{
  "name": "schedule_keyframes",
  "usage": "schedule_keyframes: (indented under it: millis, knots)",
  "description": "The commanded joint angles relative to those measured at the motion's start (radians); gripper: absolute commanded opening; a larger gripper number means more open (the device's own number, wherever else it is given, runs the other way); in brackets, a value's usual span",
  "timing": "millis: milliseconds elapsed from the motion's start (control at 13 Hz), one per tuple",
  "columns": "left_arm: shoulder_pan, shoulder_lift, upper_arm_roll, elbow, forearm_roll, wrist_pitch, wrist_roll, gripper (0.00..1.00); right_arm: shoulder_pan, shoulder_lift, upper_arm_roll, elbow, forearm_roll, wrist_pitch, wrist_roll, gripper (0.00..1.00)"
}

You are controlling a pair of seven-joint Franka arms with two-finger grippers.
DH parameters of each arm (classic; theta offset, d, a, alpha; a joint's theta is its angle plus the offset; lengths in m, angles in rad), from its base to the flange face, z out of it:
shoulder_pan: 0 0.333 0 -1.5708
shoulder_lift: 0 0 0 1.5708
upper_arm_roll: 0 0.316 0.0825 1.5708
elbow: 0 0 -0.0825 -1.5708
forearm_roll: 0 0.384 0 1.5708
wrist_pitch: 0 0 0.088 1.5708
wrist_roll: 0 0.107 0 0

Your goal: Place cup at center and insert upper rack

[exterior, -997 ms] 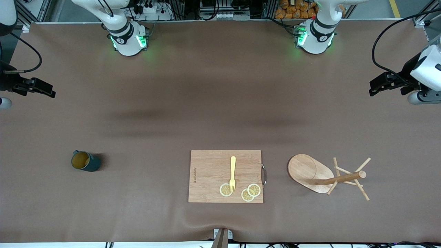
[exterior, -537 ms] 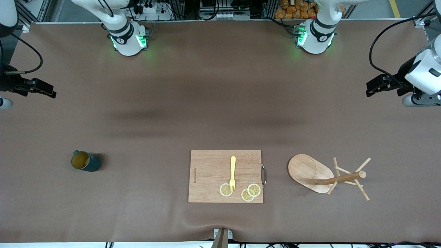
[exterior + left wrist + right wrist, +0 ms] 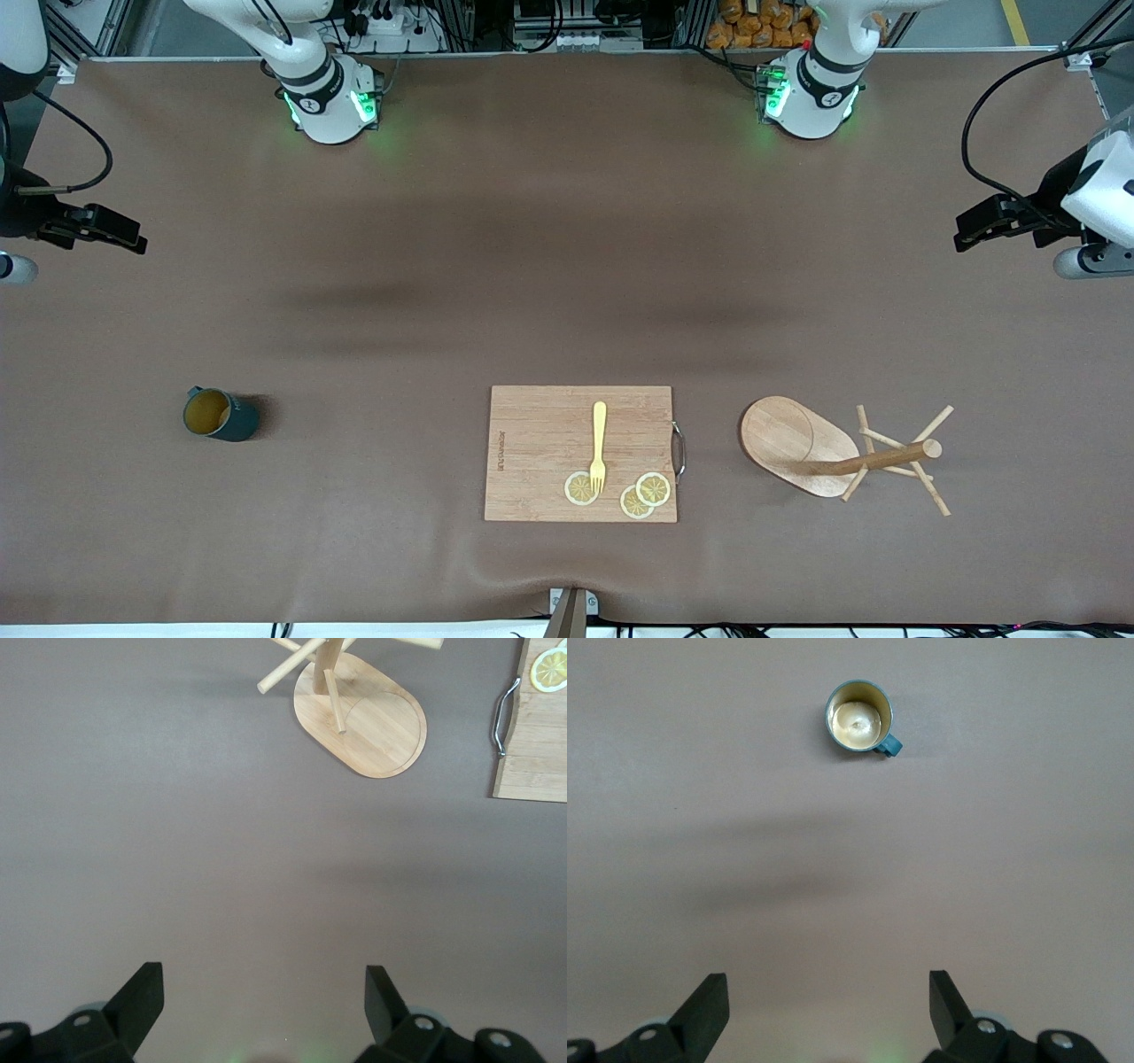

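Note:
The cup (image 3: pixel 220 415), dark teal with a tan inside, stands upright on the table toward the right arm's end; it also shows in the right wrist view (image 3: pixel 858 719). The upper rack (image 3: pixel 833 447), a wooden mug tree with an oval base, a post and slanted pegs, stands toward the left arm's end and shows in the left wrist view (image 3: pixel 359 704). My right gripper (image 3: pixel 828 985) is open and empty, high above bare table at its end (image 3: pixel 120 232). My left gripper (image 3: pixel 263 979) is open and empty, high above bare table at the other end (image 3: pixel 979 223).
A rectangular wooden cutting board (image 3: pixel 540 443) lies between the cup and the rack, near the front camera. On it are a yellow fork (image 3: pixel 599 443) and three lemon slices (image 3: pixel 636 496). It has a metal handle (image 3: pixel 679 450) on the rack's side.
The left gripper has shifted slightly over its end of the table, inward and then back outward. The right gripper has barely moved. Cup, board and rack are unmoved.

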Motion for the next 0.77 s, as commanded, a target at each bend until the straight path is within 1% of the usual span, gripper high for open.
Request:
schedule_keyframes:
  millis: [0,153,307,460,690]
  knots:
    - [0.014,-0.002,-0.003,0.002,-0.001,-0.015,0.007,1.0,0.009,0.001,-0.002,0.001,0.0,0.0,0.015,1.0]
    - [0.014,-0.001,-0.003,0.002,-0.001,-0.015,0.007,1.0,0.01,0.013,-0.001,0.003,0.0,0.004,0.015,1.0]
    - [0.013,0.0,-0.003,0.002,-0.001,-0.015,0.007,1.0,0.018,0.039,-0.002,0.003,-0.002,0.042,0.009,1.0]
    - [0.014,0.003,-0.003,0.001,-0.001,-0.016,0.007,1.0,0.03,0.092,-0.002,0.005,-0.002,0.116,0.006,1.0]
    - [0.014,0.003,-0.003,0.001,-0.001,-0.015,0.007,1.0,0.036,0.194,-0.002,0.001,-0.002,0.271,0.004,1.0]
